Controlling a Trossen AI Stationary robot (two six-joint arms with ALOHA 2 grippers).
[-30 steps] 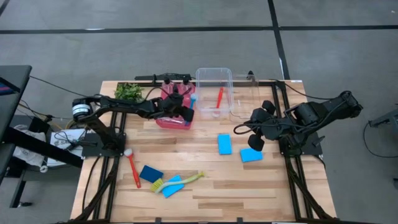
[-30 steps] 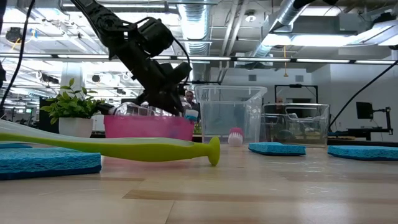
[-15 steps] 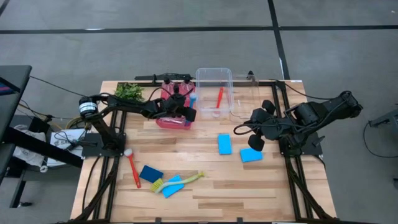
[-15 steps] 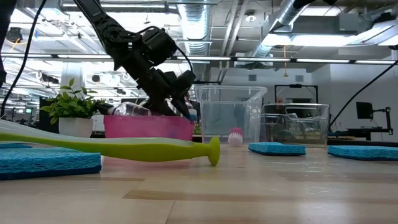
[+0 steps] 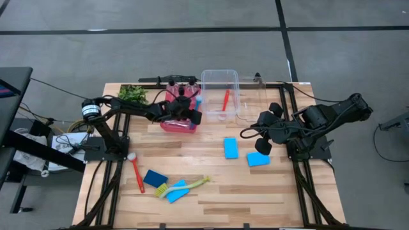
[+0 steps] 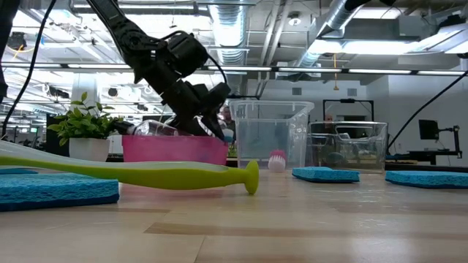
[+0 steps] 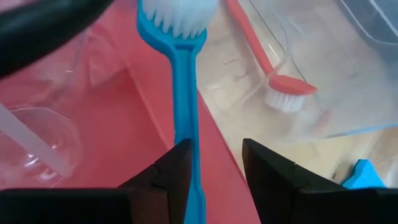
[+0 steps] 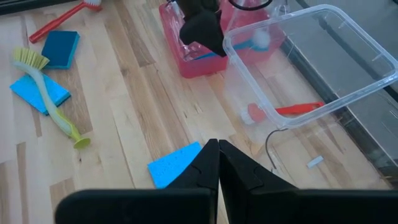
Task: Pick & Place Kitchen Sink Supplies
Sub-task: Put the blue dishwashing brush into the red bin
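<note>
Table (image 5: 217, 185) first: a wooden top with both arms over it. Clear bins sit at the far edge, the larger bin (image 5: 220, 80) holding a red brush (image 5: 225, 99). Just beside it is the red tray (image 5: 174, 122), where the left gripper (image 7: 214, 163) hangs with its fingers parted around the handle of the blue brush (image 7: 185, 93); whether they press it I cannot tell. The right gripper (image 8: 218, 155), clenched on nothing, waits near two blue sponges (image 5: 231, 148). Nearer the front lie another red brush (image 5: 137, 172), a yellow-green brush (image 5: 185, 185) and more sponges.
</note>
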